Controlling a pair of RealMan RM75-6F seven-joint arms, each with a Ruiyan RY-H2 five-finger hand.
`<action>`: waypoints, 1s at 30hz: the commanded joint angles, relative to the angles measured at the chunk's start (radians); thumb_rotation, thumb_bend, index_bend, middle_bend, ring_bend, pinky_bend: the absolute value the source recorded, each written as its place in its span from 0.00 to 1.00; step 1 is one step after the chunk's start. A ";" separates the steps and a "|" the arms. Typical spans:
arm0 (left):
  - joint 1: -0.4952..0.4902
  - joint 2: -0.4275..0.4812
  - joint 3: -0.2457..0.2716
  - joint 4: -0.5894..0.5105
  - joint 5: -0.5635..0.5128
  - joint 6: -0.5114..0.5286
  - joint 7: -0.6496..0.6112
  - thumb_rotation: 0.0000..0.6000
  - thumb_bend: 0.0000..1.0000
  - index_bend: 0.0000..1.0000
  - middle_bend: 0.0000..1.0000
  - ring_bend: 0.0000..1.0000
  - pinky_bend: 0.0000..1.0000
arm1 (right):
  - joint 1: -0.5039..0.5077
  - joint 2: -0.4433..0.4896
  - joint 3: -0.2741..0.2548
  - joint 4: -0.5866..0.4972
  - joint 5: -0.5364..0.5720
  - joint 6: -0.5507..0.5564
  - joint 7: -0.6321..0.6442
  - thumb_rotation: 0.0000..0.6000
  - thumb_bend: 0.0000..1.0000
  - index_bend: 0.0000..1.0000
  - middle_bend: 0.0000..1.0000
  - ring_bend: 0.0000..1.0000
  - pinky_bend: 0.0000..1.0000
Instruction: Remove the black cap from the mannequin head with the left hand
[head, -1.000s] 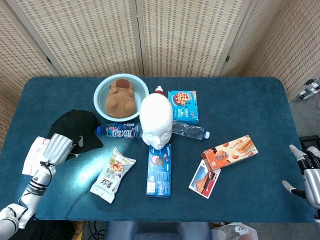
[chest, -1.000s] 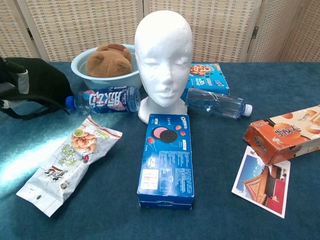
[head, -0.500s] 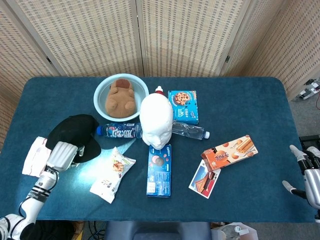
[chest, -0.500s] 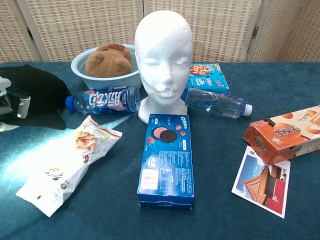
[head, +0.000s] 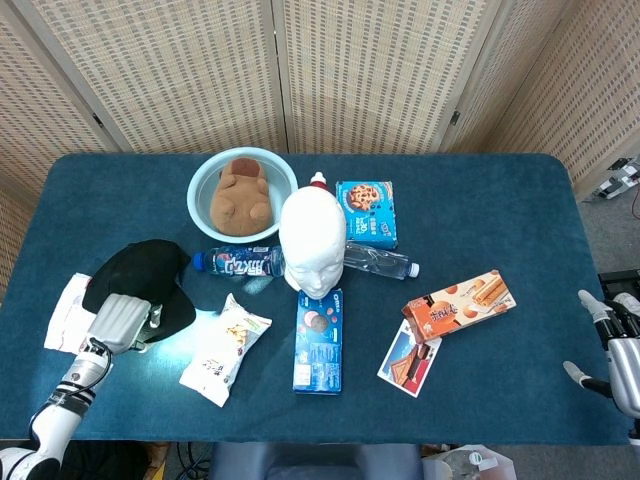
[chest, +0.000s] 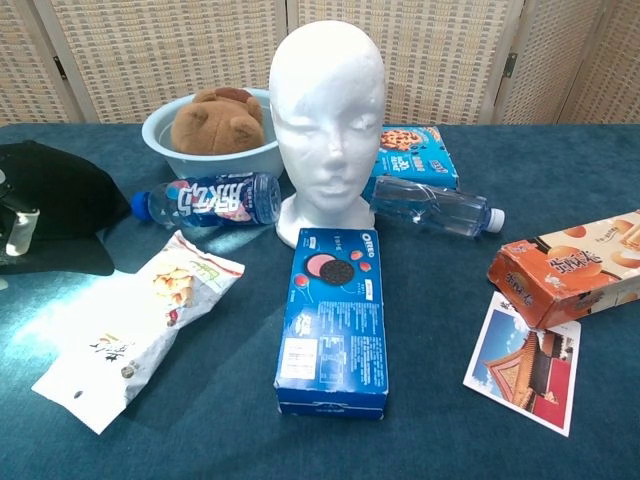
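The black cap (head: 140, 280) lies on the table at the left, off the mannequin; the chest view shows the cap (chest: 60, 205) at its left edge. My left hand (head: 118, 323) sits at the cap's near edge and grips it; only a sliver of the left hand (chest: 14, 230) shows in the chest view. The white mannequin head (head: 312, 243) stands bare and upright mid-table, large in the chest view as the mannequin head (chest: 328, 110). My right hand (head: 615, 345) hangs at the table's right edge with fingers apart, holding nothing.
Around the head lie a light blue bowl (head: 203, 180) with a brown plush toy (head: 240, 194), a blue-labelled bottle (head: 240, 262), a clear bottle (head: 378, 262), a cookie box (head: 366, 212), an Oreo box (head: 319, 340), a snack bag (head: 225, 348), an orange box (head: 459, 304) and a postcard (head: 409, 358).
My left hand has drawn back toward the table's near left edge, pulling the black cap with it. The right hand has not moved.
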 joint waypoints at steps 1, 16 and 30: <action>0.006 0.010 0.003 -0.020 0.011 0.009 -0.008 1.00 0.07 0.00 0.88 0.81 0.98 | -0.001 0.002 0.000 0.000 -0.001 0.002 0.000 1.00 0.08 0.12 0.22 0.14 0.25; 0.011 0.020 0.009 -0.080 0.058 0.019 -0.046 1.00 0.00 0.00 0.45 0.48 0.81 | -0.011 0.004 -0.002 0.009 -0.007 0.018 0.015 1.00 0.08 0.12 0.22 0.14 0.25; 0.066 0.042 -0.004 -0.128 0.158 0.167 -0.115 1.00 0.00 0.00 0.36 0.36 0.67 | -0.013 0.005 -0.006 0.020 -0.008 0.015 0.025 1.00 0.08 0.12 0.22 0.14 0.25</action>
